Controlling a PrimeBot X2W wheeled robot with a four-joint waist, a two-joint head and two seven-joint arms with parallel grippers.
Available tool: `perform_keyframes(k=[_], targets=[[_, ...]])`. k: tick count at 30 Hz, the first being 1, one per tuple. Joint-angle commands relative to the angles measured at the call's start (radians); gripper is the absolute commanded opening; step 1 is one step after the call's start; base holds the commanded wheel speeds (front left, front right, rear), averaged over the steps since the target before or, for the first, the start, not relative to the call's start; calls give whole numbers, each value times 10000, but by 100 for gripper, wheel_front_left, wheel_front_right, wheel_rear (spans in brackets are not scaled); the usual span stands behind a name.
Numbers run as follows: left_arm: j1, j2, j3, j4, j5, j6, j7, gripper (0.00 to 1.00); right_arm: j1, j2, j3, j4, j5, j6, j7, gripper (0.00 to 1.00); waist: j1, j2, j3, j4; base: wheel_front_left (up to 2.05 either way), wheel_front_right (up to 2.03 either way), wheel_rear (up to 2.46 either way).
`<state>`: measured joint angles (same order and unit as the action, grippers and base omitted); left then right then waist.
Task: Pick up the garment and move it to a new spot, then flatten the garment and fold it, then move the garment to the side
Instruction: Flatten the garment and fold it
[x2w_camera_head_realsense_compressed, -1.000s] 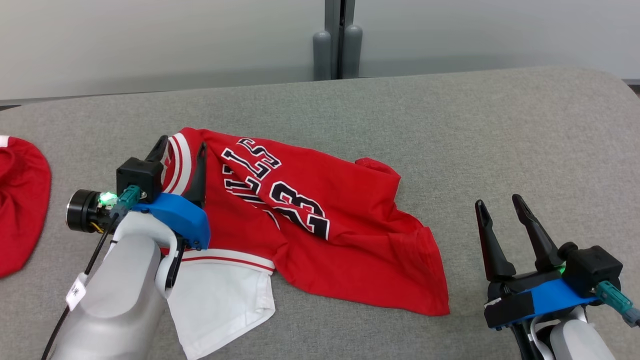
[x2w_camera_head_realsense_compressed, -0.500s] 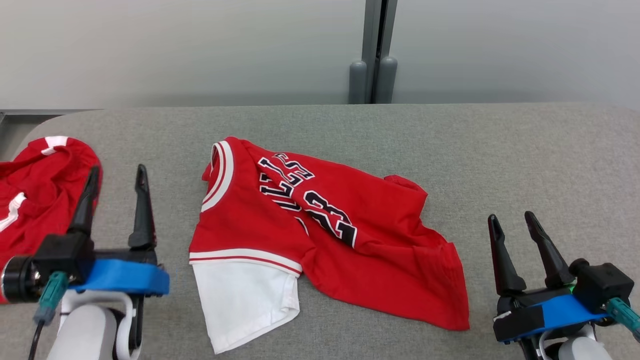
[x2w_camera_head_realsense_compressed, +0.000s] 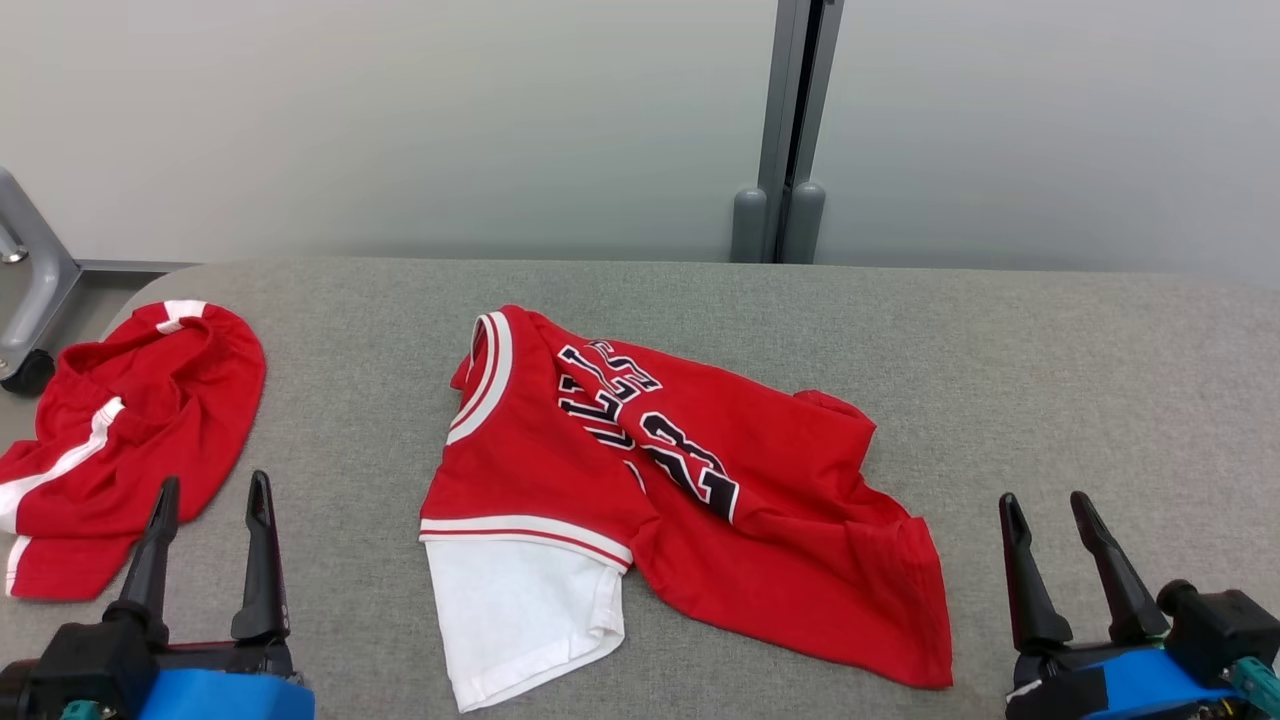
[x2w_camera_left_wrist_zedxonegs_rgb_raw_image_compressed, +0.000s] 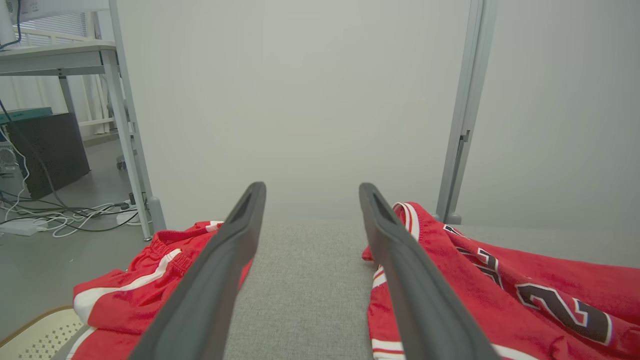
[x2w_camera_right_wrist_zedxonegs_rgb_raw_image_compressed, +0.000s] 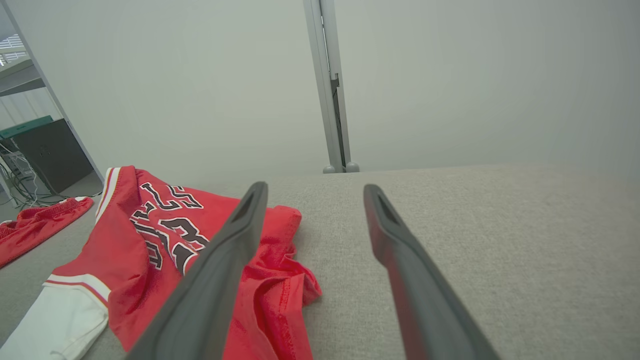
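Grey table (x2w_camera_head_realsense_compressed: 900, 330): left tool (x2w_camera_head_realsense_compressed: 214, 482) and right tool (x2w_camera_head_realsense_compressed: 1044, 498) flank jersey (x2w_camera_head_realsense_compressed: 780, 500), both spread.

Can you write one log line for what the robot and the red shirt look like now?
left gripper: open, empty | right gripper: open, empty | jersey: rumpled on table, unfolded | shorts: table's left end

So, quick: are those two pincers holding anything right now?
Left pincer: open, holding nothing.
Right pincer: open, holding nothing.
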<state>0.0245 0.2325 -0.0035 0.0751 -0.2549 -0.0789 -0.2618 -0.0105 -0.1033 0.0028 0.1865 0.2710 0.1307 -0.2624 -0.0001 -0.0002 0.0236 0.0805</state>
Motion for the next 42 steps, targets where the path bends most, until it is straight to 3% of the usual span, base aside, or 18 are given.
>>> perform_keyframes(k=[1,20,42], targets=[[283,-30,150,68,-2,-97,-44,100,271,20,-91,29,30,1,-34,100,1,2,-127,23,0,0,0],[317,39,-164,838,-171,-316,308,100,1030,27,-206,-697,-392,1,976,100,1,2,-332,-75,0,0,0],[203,91,-304,939,-250,-19,300,100,1213,119,-372,-1192,-555,1,1158,100,1,2,-304,-225,0,0,0]])
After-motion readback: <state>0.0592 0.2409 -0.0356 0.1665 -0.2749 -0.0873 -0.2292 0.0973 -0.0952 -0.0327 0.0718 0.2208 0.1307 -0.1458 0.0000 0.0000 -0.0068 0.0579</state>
